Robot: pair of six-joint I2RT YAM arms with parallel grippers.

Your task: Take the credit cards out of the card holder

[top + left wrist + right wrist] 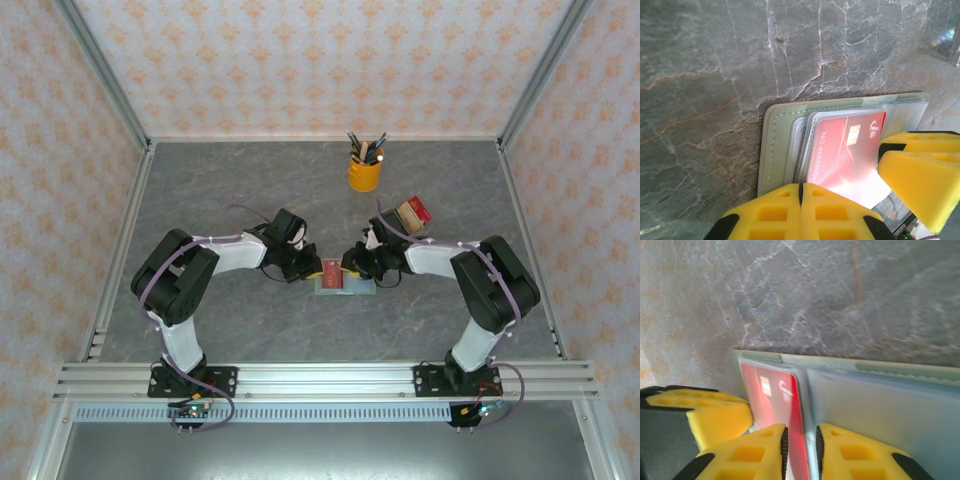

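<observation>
so the sage green card holder [350,288] is lying open flat on the grey marble-look counter [230,190], roughly dead centre of the overhead frame, with both arms reaching in at it from either side. The red credit card [840,150] sits in a clear sleeve on the holder's left half, chip side up, partly poking out of the pocket. The left hand [801,192] is at the bottom of its own wrist view, yellow pads pressed tight together right at the holder's near edge; can't tell if anything thin is caught between them. The right hand [801,440] is partly open, with a narrow gap, and the red card plus the edge of its clear sleeve run straight down into that gap, but it's not pinching the card yet. The two hands are just beside each other over the holder. Further up the overhead frame there's a yellow pen cup [365,176], and a little cluster of tan and red blocks [412,212] to the lower right of it
</observation>
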